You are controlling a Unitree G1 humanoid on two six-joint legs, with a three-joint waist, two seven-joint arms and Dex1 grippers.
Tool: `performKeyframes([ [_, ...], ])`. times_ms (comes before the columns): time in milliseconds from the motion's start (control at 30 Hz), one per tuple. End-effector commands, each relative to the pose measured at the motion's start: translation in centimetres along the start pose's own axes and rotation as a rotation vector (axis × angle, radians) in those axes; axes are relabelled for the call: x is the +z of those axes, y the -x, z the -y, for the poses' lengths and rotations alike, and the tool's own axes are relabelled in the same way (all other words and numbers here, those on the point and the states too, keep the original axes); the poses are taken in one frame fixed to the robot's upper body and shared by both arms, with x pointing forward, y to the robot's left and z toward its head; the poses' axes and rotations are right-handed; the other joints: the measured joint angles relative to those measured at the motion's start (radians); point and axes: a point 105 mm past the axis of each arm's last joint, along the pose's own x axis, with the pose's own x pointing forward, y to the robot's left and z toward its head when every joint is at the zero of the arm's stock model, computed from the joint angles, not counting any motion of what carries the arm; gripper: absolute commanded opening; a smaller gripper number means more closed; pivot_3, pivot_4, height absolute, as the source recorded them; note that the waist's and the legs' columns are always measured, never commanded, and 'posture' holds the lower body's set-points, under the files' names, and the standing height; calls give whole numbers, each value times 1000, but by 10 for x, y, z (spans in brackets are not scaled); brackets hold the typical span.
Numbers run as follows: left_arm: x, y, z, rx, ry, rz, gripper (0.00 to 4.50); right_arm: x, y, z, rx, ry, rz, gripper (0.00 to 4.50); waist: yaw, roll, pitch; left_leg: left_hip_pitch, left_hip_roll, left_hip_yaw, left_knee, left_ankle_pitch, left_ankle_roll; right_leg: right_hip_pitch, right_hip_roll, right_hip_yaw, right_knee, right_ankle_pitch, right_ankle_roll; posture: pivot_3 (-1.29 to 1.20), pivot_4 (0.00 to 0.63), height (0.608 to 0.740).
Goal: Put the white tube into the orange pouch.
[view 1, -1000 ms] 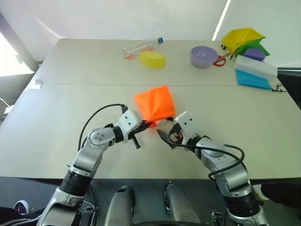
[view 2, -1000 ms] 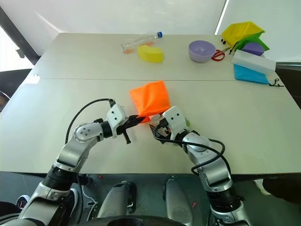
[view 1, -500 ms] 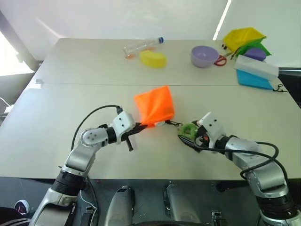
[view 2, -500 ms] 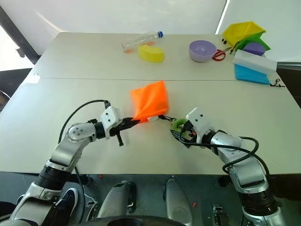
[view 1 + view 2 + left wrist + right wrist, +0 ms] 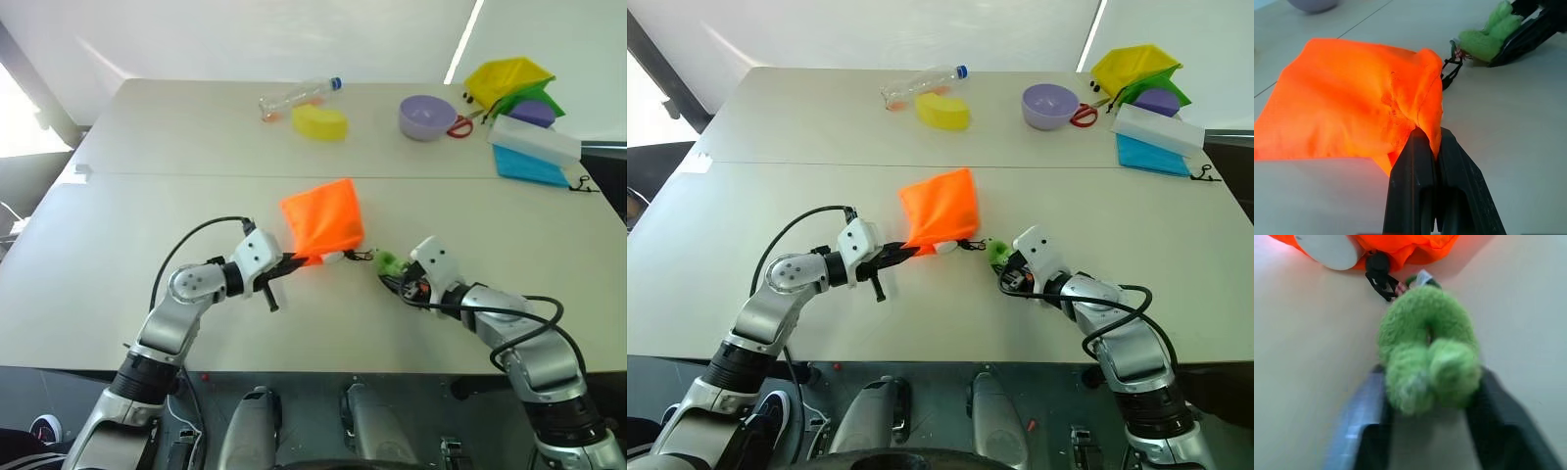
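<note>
The right hand [image 5: 1004, 270], spread wide a second ago beside the pouch's mouth, has swung out to the robot's right and now pinches the fuzzy lime-green ring [image 5: 1427, 350] at the end of the black cord [image 5: 1382, 276]. The left hand [image 5: 1426, 142], pressed together throughout, grips a fold of the orange pouch [image 5: 322, 217] near the middle of the worktop [image 5: 118, 245]. The white tube [image 5: 1330, 249] lies in the pouch's mouth, its end just poking out, so insertion looks almost done and a pull on the cord to close the bag seems likely next. Farther back lie a clear bottle [image 5: 297, 95] and a purple bowl [image 5: 425, 117]; no brand, label or writing can be read anywhere.
</note>
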Motion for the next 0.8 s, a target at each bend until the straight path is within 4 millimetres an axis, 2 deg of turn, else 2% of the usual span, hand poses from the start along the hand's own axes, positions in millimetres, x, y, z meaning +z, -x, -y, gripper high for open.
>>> performKeyframes([
  [33, 11, 0, -3, 11, -26, 38, 0, 14, 7, 14, -52, 34, 52, 83, 0, 0, 0, 0, 0, 0, 0, 0, 0, 0, 0, 0, 0, 0, 0, 0, 150, 740],
  [467, 11, 4, -2, -14, 66, 42, 0, 32, 33, 37, -56, 29, 140, 83, 0, 0, 0, 0, 0, 0, 0, 0, 0, 0, 1, 0, 1, 0, 0, 0, 150, 740],
  [633, 14, 5, 2, -44, 62, 49, 0, 24, 41, 36, -13, 55, 101, 83, 1, 0, 0, 0, 0, 0, 0, 0, 0, 0, 1, 0, 0, 0, 0, 0, 150, 740],
  [733, 12, 5, 6, -60, 52, 39, 0, 22, 51, 40, 3, 52, 96, 83, 2, 0, 0, 0, 0, 0, 0, 0, 0, 0, 1, 0, 1, 0, 0, 0, 150, 740],
  [800, 11, 6, 8, -76, 78, 37, 0, 22, 59, 36, 62, 54, 84, 83, 2, 0, 0, 0, 0, 0, 0, 0, 0, 0, 1, 0, 1, 0, 0, 0, 150, 740],
])
